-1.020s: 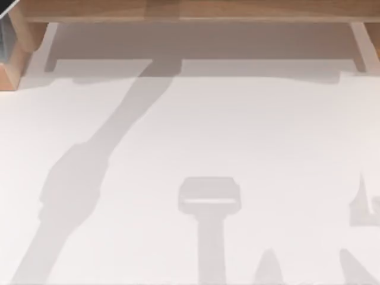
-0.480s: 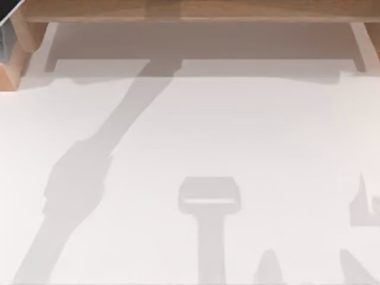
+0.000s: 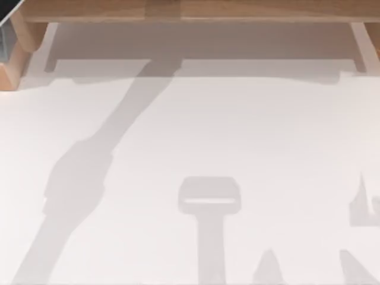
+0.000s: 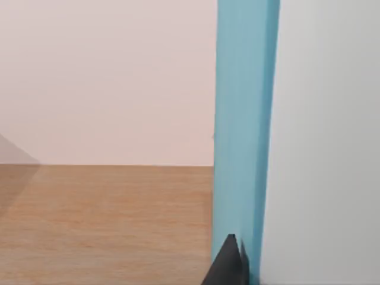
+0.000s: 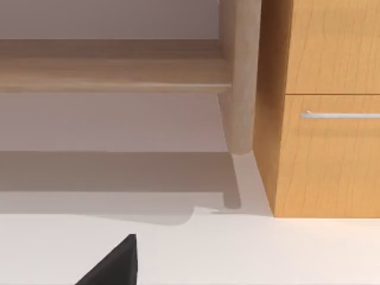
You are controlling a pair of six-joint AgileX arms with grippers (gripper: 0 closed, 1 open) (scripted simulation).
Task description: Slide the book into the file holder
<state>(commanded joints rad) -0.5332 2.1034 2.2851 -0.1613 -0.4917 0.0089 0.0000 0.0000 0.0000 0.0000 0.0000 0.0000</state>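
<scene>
**Book upright at the left gripper, slot not yet identified**

Since a second ago, the long arm shadow (image 3: 77,178) on the left half of the white table (image 3: 237,130) has crept slightly to the right and then nearly settled. So read the left arm as easing along slowly, not sweeping.

In the left wrist view, the blue book (image 4: 244,130) stands upright, its narrow face towards the camera. The dark tip of the left gripper (image 4: 228,264) lies right against its lower end. You cannot tell how wide that gripper stands or whether it truly has the book clamped, so treat the hold as likely rather than certain. A pale flat surface (image 4: 326,142) sits directly beside the book, with a wooden surface (image 4: 107,219) on its other side. Whether the pale surface belongs to the file holder cannot be told.

The right gripper (image 5: 113,264) is idle low over the table, facing the wooden cabinet (image 5: 326,119); its opening cannot be read either.

To do this step well, keep the book vertical and square to the slot. Feed it in along its own length. Go slowly enough that a caught corner shows as tilt before it jams.
</scene>
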